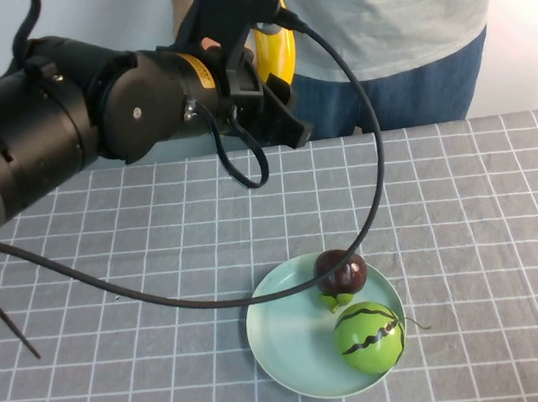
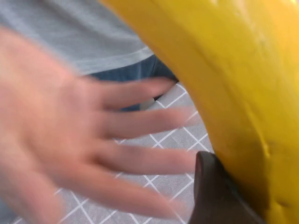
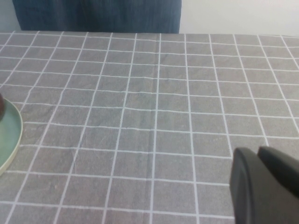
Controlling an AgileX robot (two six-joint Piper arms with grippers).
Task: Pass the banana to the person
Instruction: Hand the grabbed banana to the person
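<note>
The bench (image 1: 493, 202), under a grey cloth with a white grid, fills most of the high view, and the pale green plate (image 1: 290, 344) on its near side serves as the landmark. Beyond the plate, at the far edge of the bench, stands the person (image 1: 396, 33) in a light T-shirt and blue jeans. The left arm reaches from the left, raised well above and beyond the plate, its left gripper (image 1: 254, 34) up against the person's torso. Its jaws are clenched on the banana (image 1: 275, 47), which hangs upright and yellow, far from the plate and off the bench. In the left wrist view the person's open hand (image 2: 70, 149), blurred, is spread just beside the banana (image 2: 224, 79). On the plate lie a green striped melon (image 1: 369, 337) and, touching it on the far side, a dark maroon fruit (image 1: 340, 272). The right gripper (image 3: 264, 186) shows only as one dark part low over bare cloth away from the plate (image 3: 8, 135); its jaws are shut.
</note>
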